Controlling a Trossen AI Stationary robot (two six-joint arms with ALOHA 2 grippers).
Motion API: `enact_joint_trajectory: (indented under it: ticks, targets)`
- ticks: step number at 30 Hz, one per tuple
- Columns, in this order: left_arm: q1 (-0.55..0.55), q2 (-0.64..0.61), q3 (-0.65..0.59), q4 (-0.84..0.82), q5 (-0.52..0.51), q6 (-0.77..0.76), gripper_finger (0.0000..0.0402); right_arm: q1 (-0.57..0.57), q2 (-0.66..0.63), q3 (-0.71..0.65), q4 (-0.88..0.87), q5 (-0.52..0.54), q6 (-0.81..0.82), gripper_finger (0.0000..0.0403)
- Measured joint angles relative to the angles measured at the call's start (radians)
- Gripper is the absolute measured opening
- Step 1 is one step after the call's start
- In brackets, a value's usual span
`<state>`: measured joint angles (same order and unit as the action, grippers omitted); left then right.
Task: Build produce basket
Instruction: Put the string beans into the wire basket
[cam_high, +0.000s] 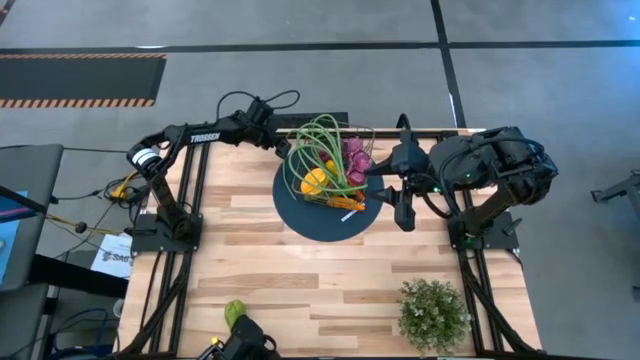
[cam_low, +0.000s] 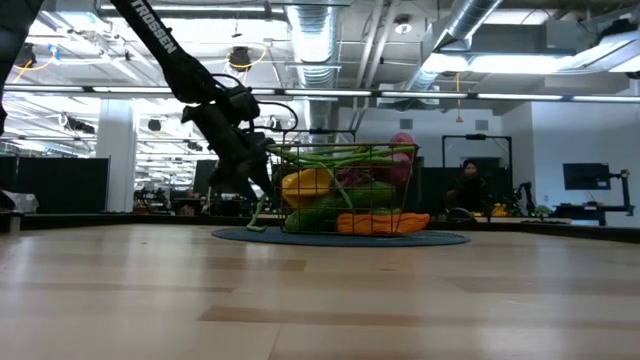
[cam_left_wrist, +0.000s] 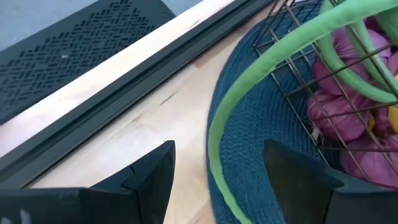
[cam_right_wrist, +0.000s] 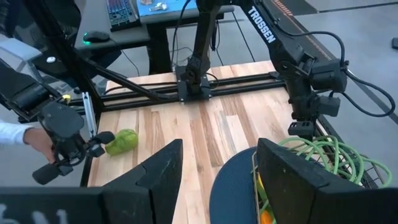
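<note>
Table: pale wood planks with dark rails along its edges.
Plate: round, dark blue, near the table's far edge; it carries the basket.
Basket: wire mesh, upright on the plate.
Potted plant: bushy, at the near right corner, well apart from the plate.
Green beans: long strands looping over the basket's rim toward the left arm; one curves just ahead of that arm's fingers.
Other produce: purple onions, yellow lemon, orange carrot lying flat along the basket floor.
Green pepper: at the near edge, outside the basket.
Left gripper: beside the basket's far-left corner, fingers spread, empty.
Right gripper: high above the basket's right side, fingers spread, empty.
Person's hand: at a handheld device near the pepper.
</note>
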<state>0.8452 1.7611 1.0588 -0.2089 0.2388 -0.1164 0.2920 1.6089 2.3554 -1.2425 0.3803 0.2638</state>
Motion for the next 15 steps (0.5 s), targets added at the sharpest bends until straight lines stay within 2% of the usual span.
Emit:
enact_joint_trajectory:
  ticks: [15]
  targets:
    - [-0.019, 0.009, 0.001, 0.062, -0.029, -0.029, 0.0224, 0.001, 0.000, 0.000, 0.003, 0.012, -0.002, 0.0225]
